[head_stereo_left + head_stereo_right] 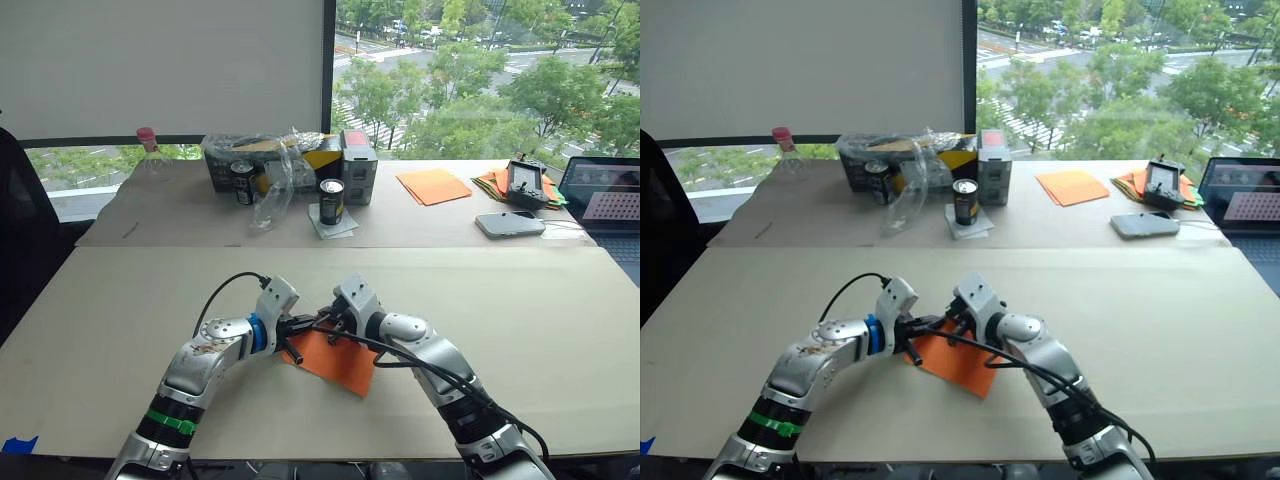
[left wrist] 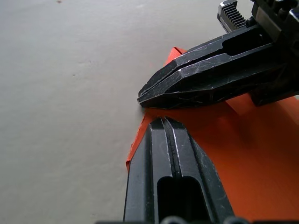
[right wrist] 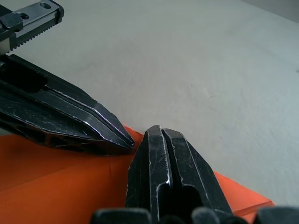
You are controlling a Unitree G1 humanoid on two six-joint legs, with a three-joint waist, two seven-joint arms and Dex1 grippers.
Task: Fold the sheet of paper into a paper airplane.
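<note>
Sheet of paper (image 1: 340, 362) on the near table (image 1: 520, 330), left gripper (image 2: 161, 122) and right gripper (image 3: 156, 130) over its far-left corner.

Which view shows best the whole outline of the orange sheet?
The left eye view: the sheet lies there with most edges visible under both grippers. The right eye view shows nearly the same. Both wrist views show close parts around the shut fingers.

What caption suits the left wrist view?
Two shut grippers, left and right, press tips on the orange sheet of paper.

Both grippers' fingers (image 1: 923, 328) over orange paper (image 1: 962, 366)
</note>
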